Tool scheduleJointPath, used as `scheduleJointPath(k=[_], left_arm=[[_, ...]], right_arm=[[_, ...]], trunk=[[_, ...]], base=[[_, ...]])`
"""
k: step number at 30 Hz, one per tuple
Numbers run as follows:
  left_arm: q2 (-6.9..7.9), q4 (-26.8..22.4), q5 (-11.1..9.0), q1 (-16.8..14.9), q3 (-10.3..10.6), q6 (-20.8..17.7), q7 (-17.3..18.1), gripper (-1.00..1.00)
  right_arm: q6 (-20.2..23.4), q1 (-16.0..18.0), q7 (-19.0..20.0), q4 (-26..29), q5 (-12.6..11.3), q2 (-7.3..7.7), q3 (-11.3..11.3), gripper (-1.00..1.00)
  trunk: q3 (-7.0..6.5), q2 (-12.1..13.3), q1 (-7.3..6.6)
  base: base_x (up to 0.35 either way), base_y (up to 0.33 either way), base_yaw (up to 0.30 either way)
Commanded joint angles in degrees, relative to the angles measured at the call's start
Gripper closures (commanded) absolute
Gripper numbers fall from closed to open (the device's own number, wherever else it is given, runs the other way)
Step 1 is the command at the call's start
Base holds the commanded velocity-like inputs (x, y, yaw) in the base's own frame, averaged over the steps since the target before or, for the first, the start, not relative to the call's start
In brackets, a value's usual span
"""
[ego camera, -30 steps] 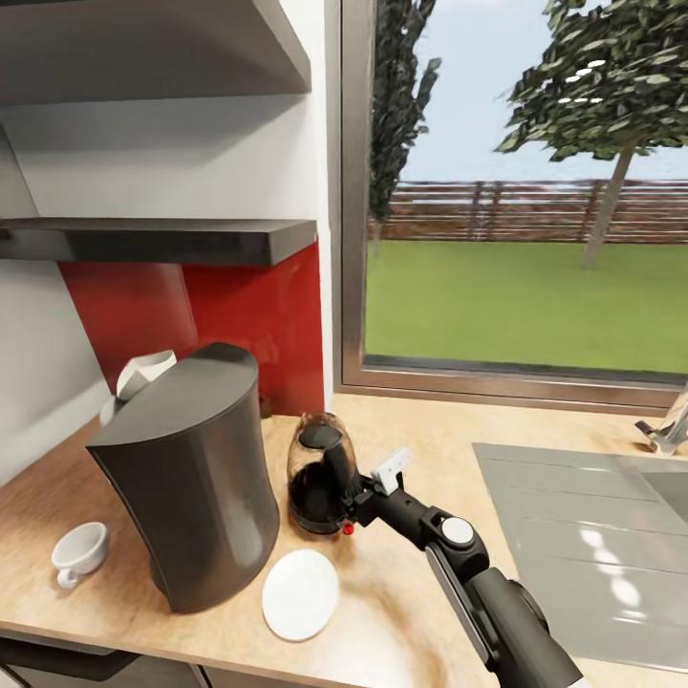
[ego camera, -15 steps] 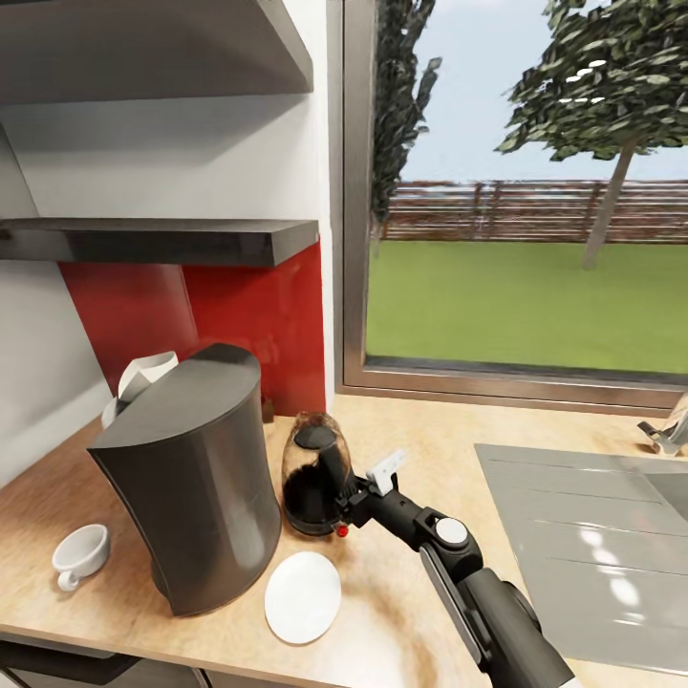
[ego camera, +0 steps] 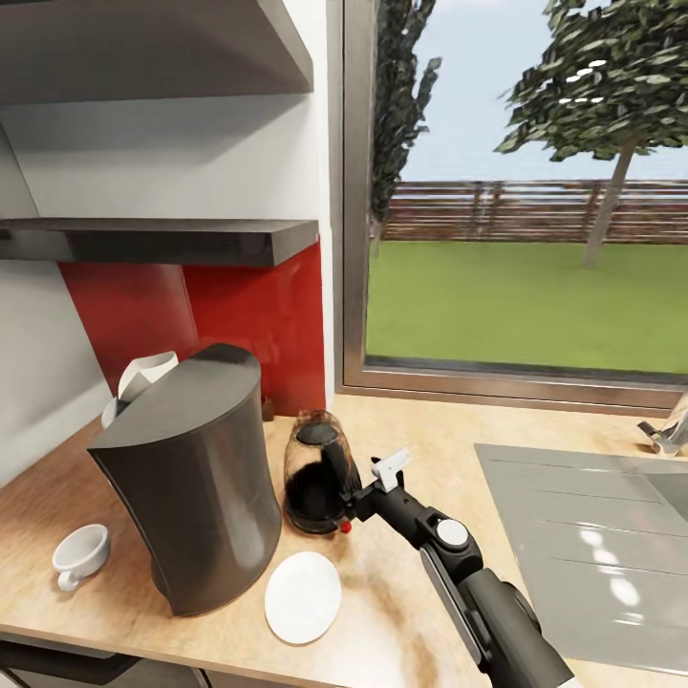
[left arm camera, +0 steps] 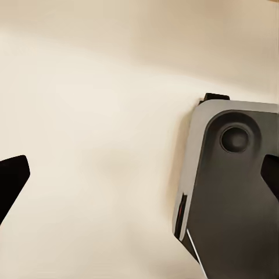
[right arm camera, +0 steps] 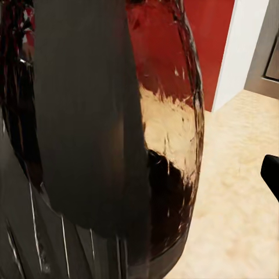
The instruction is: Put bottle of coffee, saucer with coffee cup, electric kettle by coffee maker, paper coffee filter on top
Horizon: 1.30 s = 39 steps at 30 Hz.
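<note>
The head view looks forward and down from above the front edge of the kitchen countertop (ego camera: 430,420), taking in its left end, the window and the sink edge at moderate range. The right wrist view faces the wall, pressed very close against the electric kettle (right arm camera: 116,133), which the head view also shows (ego camera: 318,473) near the countertop's middle. The left wrist view looks closely at a pale surface.

The tall dark grey coffee maker (ego camera: 196,478) hides most of the white paper cone (ego camera: 141,376); the right end effector's (ego camera: 349,505) fingertips show in front of the rounded glass kettle (ego camera: 317,473).
</note>
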<state>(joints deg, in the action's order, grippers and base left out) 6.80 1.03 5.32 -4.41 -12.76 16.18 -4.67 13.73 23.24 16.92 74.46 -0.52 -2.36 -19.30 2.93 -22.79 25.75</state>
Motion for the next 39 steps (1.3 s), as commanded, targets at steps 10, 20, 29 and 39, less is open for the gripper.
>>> scheduleJointPath(k=[10, 20, 29, 39], left_arm=[[0.04, 0.1, 0.6, -0.1, -0.3, 0.3, -0.3, -1.00], [0.05, 0.1, 0.6, -0.1, -0.4, 0.3, -0.3, -1.00], [0.05, 0.0, 0.5, -0.1, -0.4, 0.3, -0.3, -1.00], [0.05, 0.0, 0.5, -0.1, -0.4, 0.3, -0.3, -1.00]], right_arm=[[0.3, 0.0, 0.1, 0.1, 0.0, -0.01, 0.0, -1.00], [0.3, 0.0, 0.1, 0.1, 0.0, -0.01, -0.1, -1.00], [0.3, 0.0, 0.1, 0.1, 0.0, -0.01, -0.1, -1.00], [0.3, 0.0, 0.1, 0.1, 0.0, -0.01, -0.1, -1.00]], trunk=[[0.13, -0.1, 0.04], [0.13, -0.1, 0.04], [0.13, -0.1, 0.04], [0.13, -0.1, 0.04]], base=[[-0.034, 0.000, 0.000], [-0.075, 0.000, 0.000], [-0.096, 0.017, 0.000], [-0.159, 0.020, 0.000]])
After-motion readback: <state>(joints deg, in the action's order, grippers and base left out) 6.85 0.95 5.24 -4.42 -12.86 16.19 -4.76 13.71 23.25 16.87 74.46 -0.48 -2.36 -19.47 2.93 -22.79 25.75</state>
